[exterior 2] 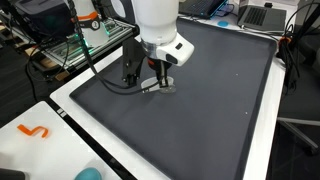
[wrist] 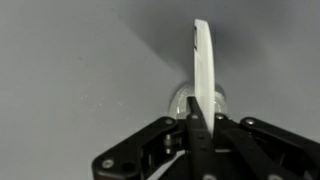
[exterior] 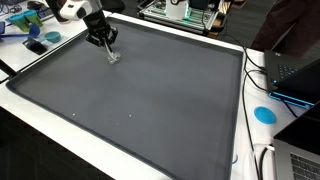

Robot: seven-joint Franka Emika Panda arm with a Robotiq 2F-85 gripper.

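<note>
My gripper (exterior: 106, 42) hangs low over the far corner of a large dark grey mat (exterior: 150, 95), seen in both exterior views. It is shut on a slim white utensil handle (wrist: 203, 55) that sticks out past the fingertips in the wrist view. A round shiny part (wrist: 182, 98) of the utensil lies on the mat under the gripper (wrist: 203, 108). In an exterior view the utensil (exterior 2: 161, 88) rests on the mat (exterior 2: 210, 100) directly below the gripper (exterior 2: 160, 78). The small pale utensil (exterior: 114, 58) touches the mat just off the fingers.
The mat lies on a white table and has a raised dark grey border. Blue items (exterior: 38, 44) sit beyond the far left corner, a blue disc (exterior: 264, 114) and a laptop (exterior: 296, 72) beside the mat. An orange hook (exterior 2: 34, 131) lies on the white edge; laptops (exterior 2: 262, 14) stand at the far end.
</note>
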